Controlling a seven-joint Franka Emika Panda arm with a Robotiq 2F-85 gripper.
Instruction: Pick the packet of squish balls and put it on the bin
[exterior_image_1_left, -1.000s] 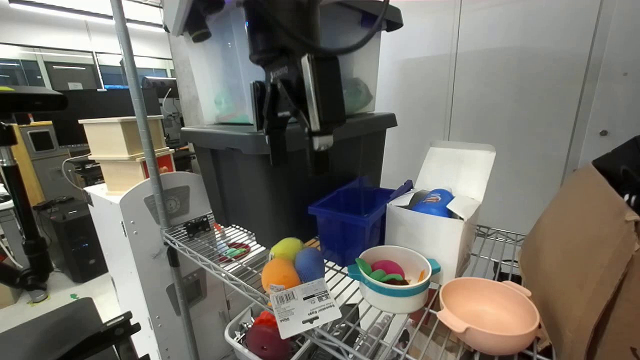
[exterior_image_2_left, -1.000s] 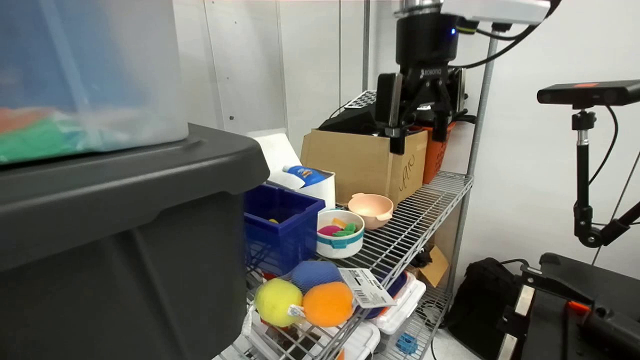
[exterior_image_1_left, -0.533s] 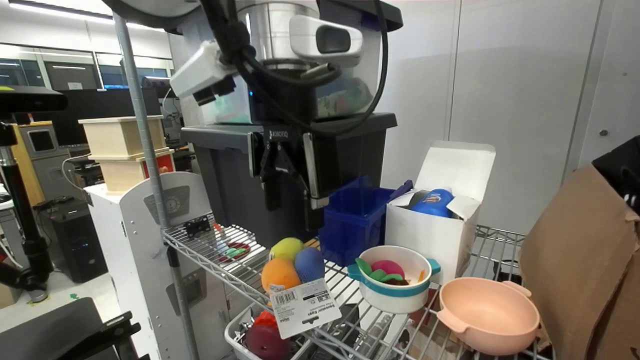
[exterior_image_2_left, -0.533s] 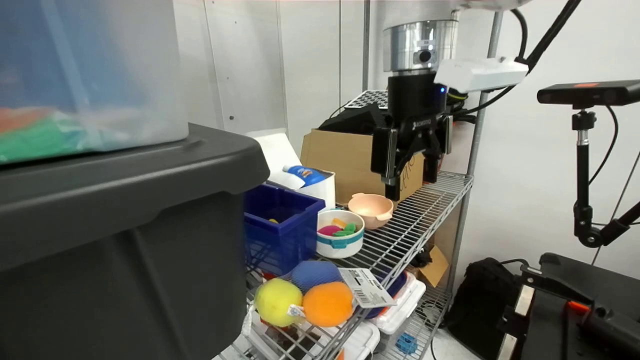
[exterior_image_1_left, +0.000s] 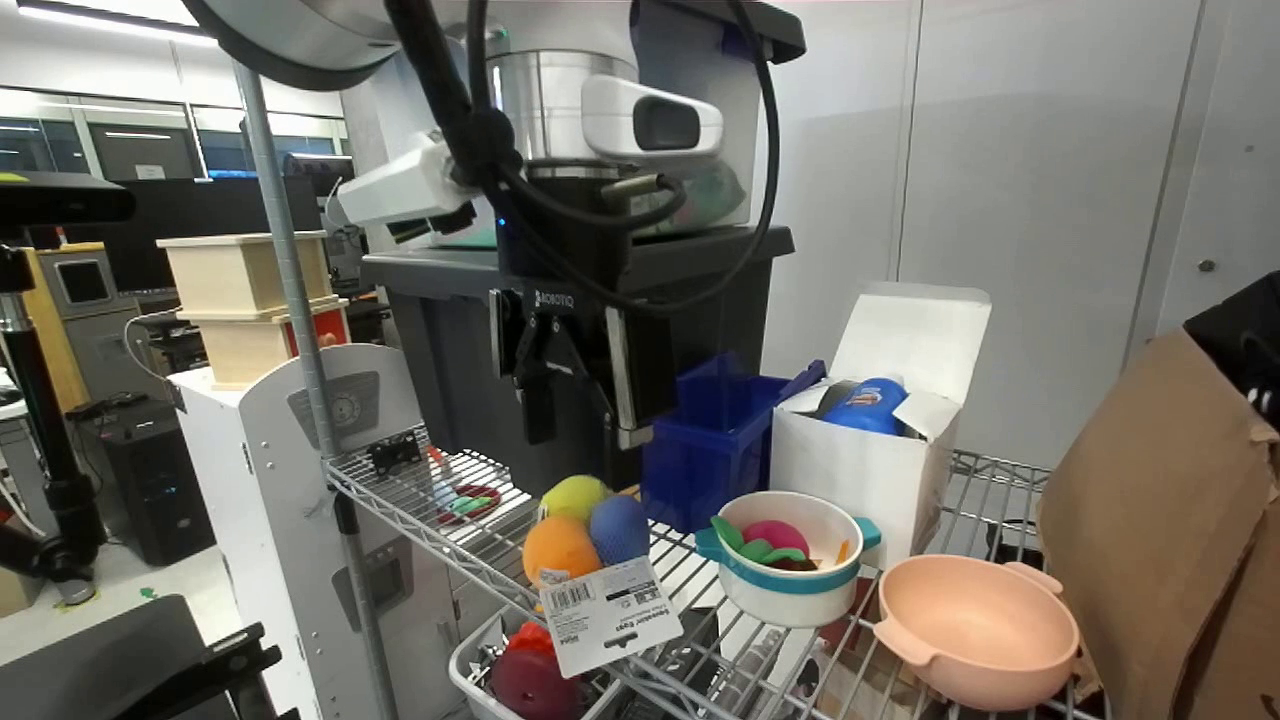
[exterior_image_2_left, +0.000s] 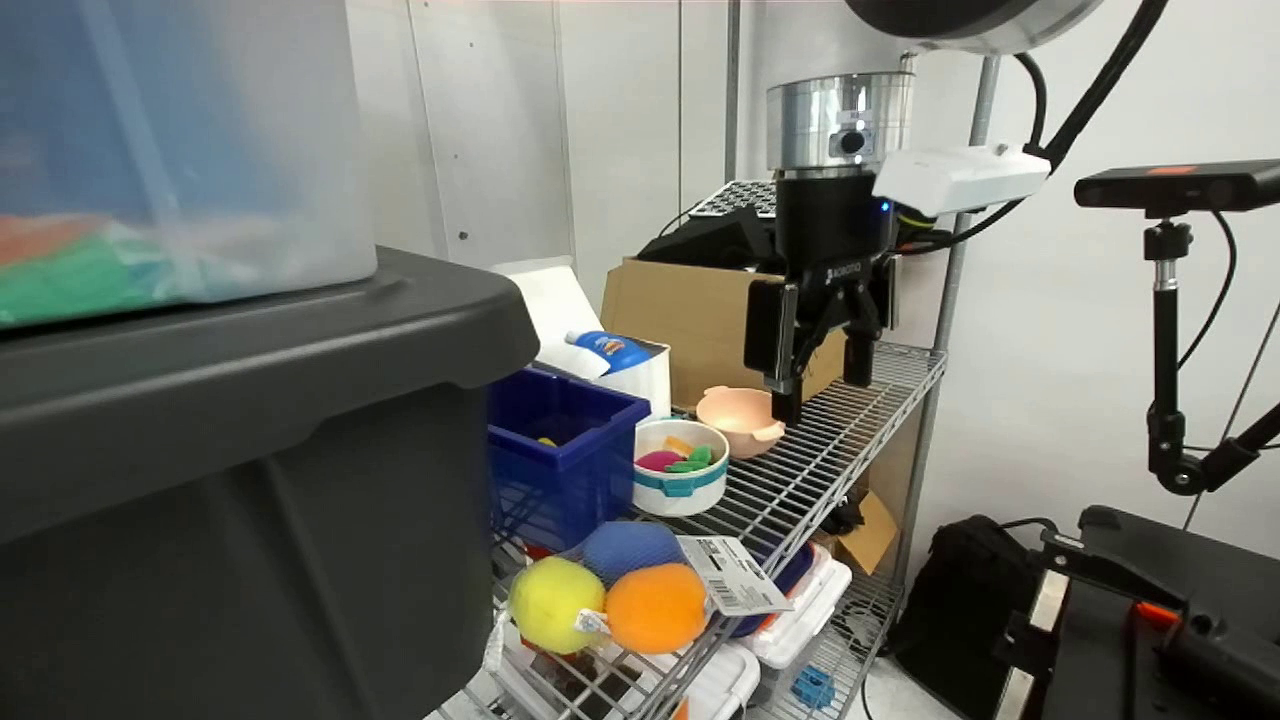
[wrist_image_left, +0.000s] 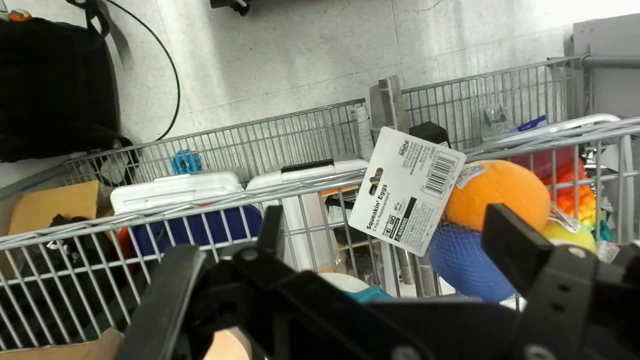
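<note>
Jaws lowered, ball pkt, long axis diag., card over shelf edge

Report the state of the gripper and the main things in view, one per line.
gripper: open, holding nothing
packet of squish balls: on the wire shelf, not held, label card jutting past the edge
blue bin: upright, open-topped, something yellow inside
white box: lid raised, blue item inside
white-and-teal bowl: upright, colourful pieces inside
peach bowl: upright, uncovered
dark grey tote: lid on, clear tote stacked above
</note>
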